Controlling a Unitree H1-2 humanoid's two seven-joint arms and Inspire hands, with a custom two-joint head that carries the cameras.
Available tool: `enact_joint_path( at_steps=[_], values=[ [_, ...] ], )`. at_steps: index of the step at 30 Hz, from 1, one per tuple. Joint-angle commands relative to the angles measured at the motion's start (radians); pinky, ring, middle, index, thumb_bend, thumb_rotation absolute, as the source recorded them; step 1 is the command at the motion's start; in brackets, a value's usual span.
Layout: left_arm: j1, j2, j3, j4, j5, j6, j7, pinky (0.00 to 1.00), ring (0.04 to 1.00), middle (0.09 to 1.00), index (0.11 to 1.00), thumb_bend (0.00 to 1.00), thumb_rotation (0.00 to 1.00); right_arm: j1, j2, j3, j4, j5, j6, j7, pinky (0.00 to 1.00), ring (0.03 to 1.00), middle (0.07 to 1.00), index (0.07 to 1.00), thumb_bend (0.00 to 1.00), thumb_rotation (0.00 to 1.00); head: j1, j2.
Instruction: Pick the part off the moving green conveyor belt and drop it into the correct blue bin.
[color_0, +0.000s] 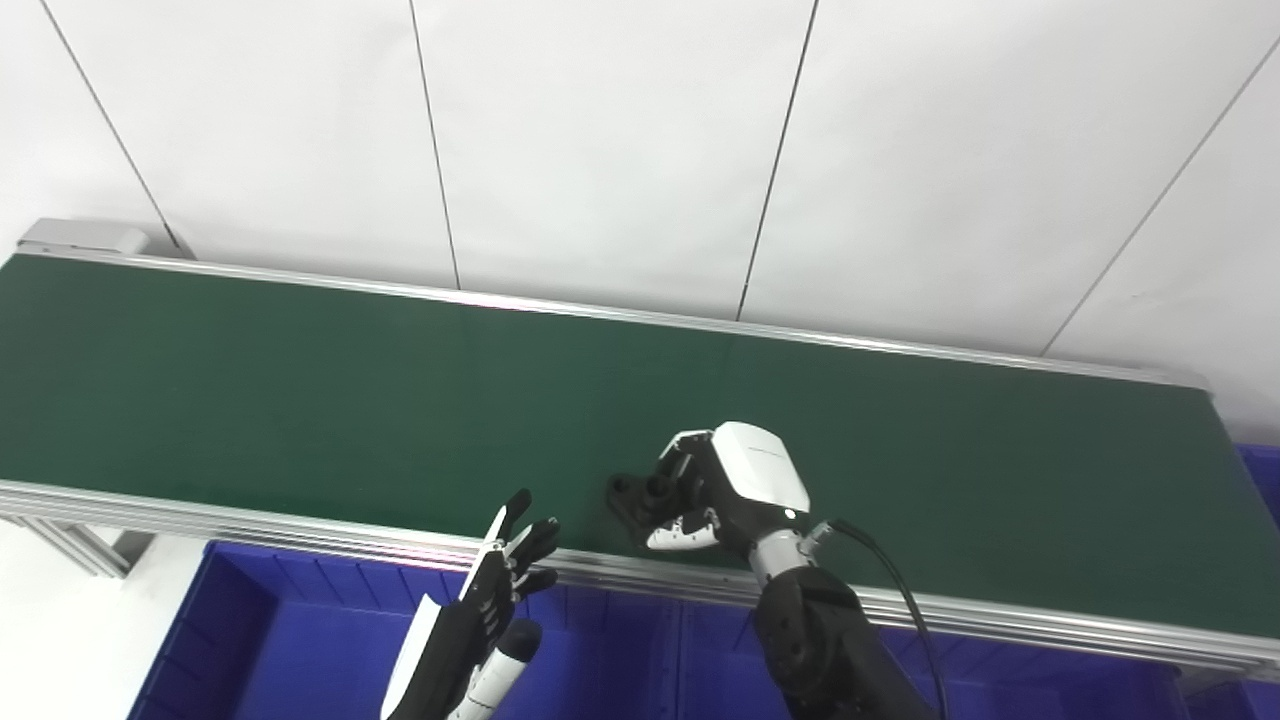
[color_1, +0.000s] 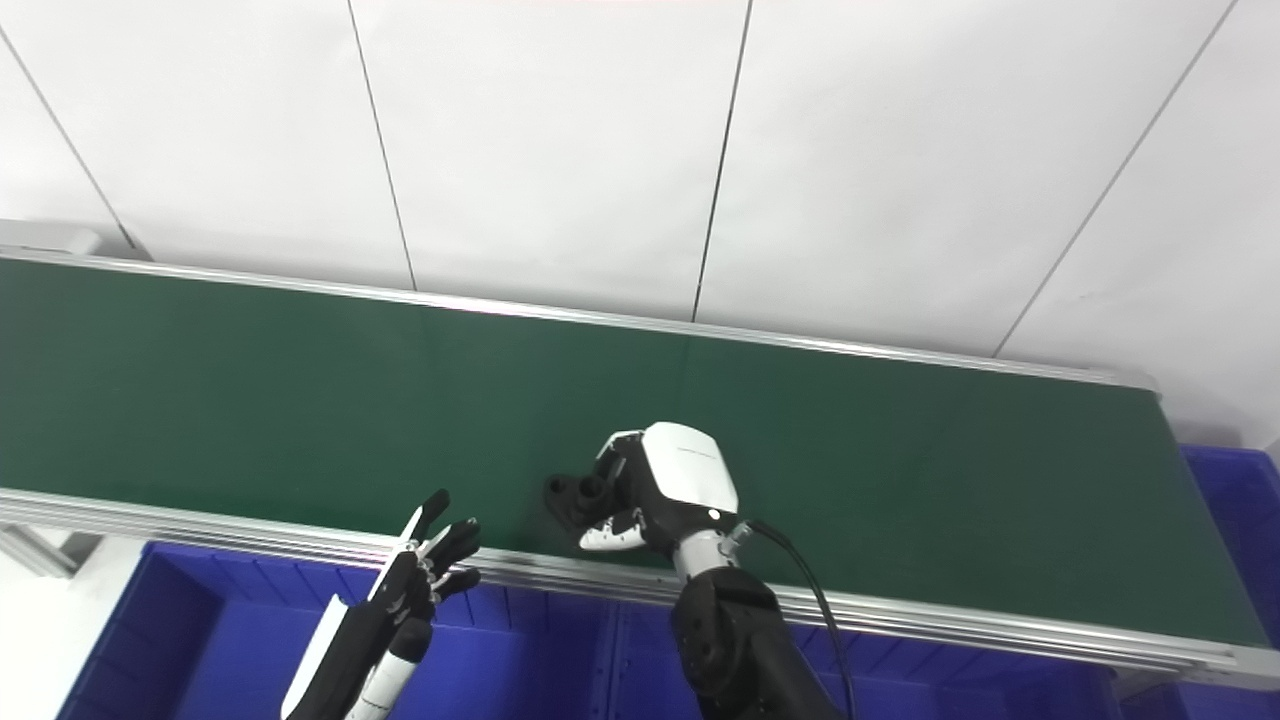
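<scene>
A long dark green conveyor belt (color_0: 400, 400) with silver aluminium side rails (color_0: 300, 525) runs across the scene from left to right, set against a white panelled wall (color_0: 600, 130).

The right hand (color_0: 725, 490), white-backed with black fingers, rests low over the belt close to its near rail, about midway along the visible length. Its fingers are curled around a small black part (color_0: 632, 492) of irregular shape with a round boss. The part projects to the left of the fingers, and its lower edge appears to lie on or just above the belt surface — contact with the belt cannot be confirmed. The white-tipped thumb (color_0: 682, 535) sits under the part on the near side. The grasp reads as closed on the part.

The left hand (color_0: 490, 600) hangs over the near rail and the bin below, to the left of the right hand and apart from it. Its fingers are extended and spread, holding nothing; the fingertips reach just across the rail edge.

Below the near rail stands a row of blue plastic bins (color_0: 300, 620); a dividing wall (color_0: 672, 650) between two of them shows beside the right forearm. A further blue bin (color_1: 1235, 500) is visible at the far right end of the belt.
</scene>
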Motion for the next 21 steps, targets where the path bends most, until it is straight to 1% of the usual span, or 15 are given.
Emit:
enact_joint_path(
  at_steps=[1,3,7,9,11,13,17,21],
  values=[
    [-0.002,0.003,0.000,-0.037,-0.009,-0.008,0.000,0.82,0.897,0.902,1.000,0.76,0.95,0.014,0.003,0.010,-0.036,0.011,0.016,0.045,0.25,0.337,0.408,0.518,0.52,0.00,0.000,0.001],
    [-0.004,0.006,0.003,-0.037,-0.012,-0.002,-0.002,0.82,0.896,0.902,1.000,0.76,0.95,0.013,-0.007,0.006,-0.073,0.003,0.020,0.056,0.24,0.323,0.406,0.520,0.52,0.00,-0.005,0.000],
    [-0.009,0.010,0.008,-0.035,-0.017,0.003,-0.004,0.82,0.896,0.900,1.000,0.76,0.95,0.007,-0.034,-0.019,-0.182,-0.009,0.021,0.084,0.22,0.289,0.400,0.519,0.52,0.00,-0.015,-0.002],
    [-0.011,0.012,0.010,-0.032,-0.019,0.001,-0.004,0.82,0.897,0.899,1.000,0.76,0.95,0.006,-0.040,-0.029,-0.217,-0.010,0.020,0.099,0.23,0.296,0.400,0.520,0.52,0.00,-0.018,-0.003],
    [-0.013,0.015,0.012,-0.029,-0.017,-0.003,-0.005,0.82,0.893,0.898,1.000,0.75,0.95,0.007,-0.045,-0.046,-0.277,-0.012,0.032,0.123,0.21,0.271,0.453,0.493,0.53,0.00,-0.026,-0.003],
    [-0.013,0.019,0.011,-0.027,-0.014,-0.006,-0.005,0.82,0.894,0.900,1.000,0.74,0.96,0.011,-0.050,-0.060,-0.335,-0.018,0.048,0.149,0.20,0.258,0.465,0.487,0.53,0.00,-0.029,-0.002],
    [-0.013,0.022,0.010,-0.028,-0.009,-0.004,-0.003,0.82,0.896,0.902,1.000,0.75,0.97,0.044,-0.069,-0.079,-0.427,-0.022,0.047,0.177,0.18,0.242,0.471,0.484,0.53,0.00,-0.032,0.000],
    [-0.011,0.023,0.009,-0.033,-0.010,0.001,-0.004,0.82,0.897,0.902,1.000,0.75,0.97,0.097,-0.104,-0.081,-0.497,-0.040,0.015,0.181,0.19,0.250,0.471,0.483,0.53,0.00,-0.038,0.005]
  ],
)
